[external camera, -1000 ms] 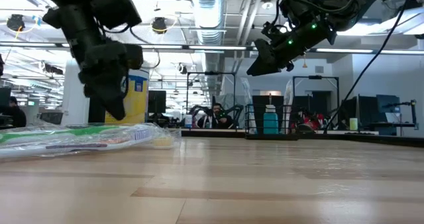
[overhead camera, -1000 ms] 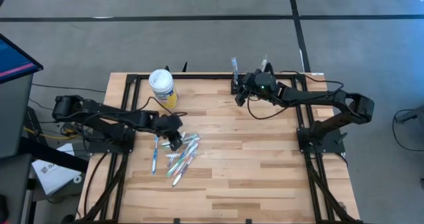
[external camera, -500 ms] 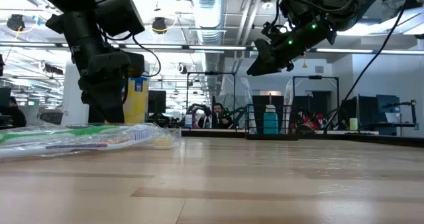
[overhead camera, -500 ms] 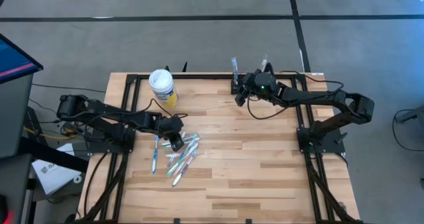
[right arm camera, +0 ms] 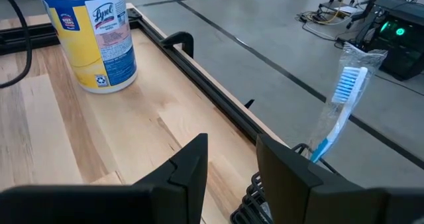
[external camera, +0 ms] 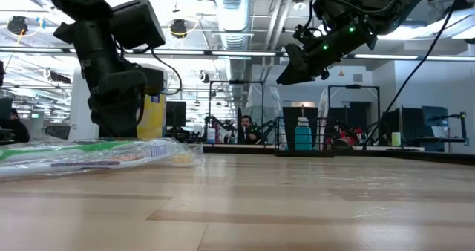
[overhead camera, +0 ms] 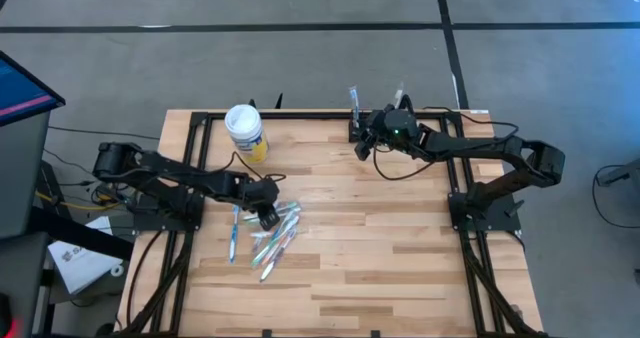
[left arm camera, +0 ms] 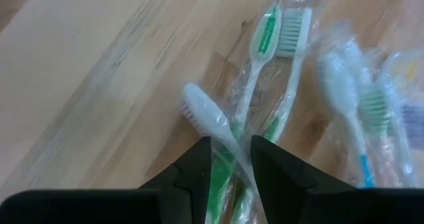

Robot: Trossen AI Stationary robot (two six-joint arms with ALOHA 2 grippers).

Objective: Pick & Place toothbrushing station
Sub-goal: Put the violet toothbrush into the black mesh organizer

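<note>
A: Where is the toothbrushing station (overhead camera: pixel 375 130)?

B: At the bench (overhead camera: pixel 400 248)'s far edge, about one o'clock from its middle, right under the right end effector (overhead camera: pixel 366 141). Its fingers stand apart, holding nothing.

A: And the left end effector (overhead camera: pixel 266 216)?

B: Low over the wrapped toothbrushes (overhead camera: pixel 272 233), about nine o'clock from the bench's middle. Its fingers stand apart astride one white toothbrush (left arm camera: pixel 215 126), not clamped on it.

A: Which way to the station from there?

B: Toward two o'clock, well apart. The toothbrush's long axis runs between the fingers, so I judge a straight closing should catch it. The white tub (overhead camera: pixel 245 130) stands at eleven o'clock.
</note>
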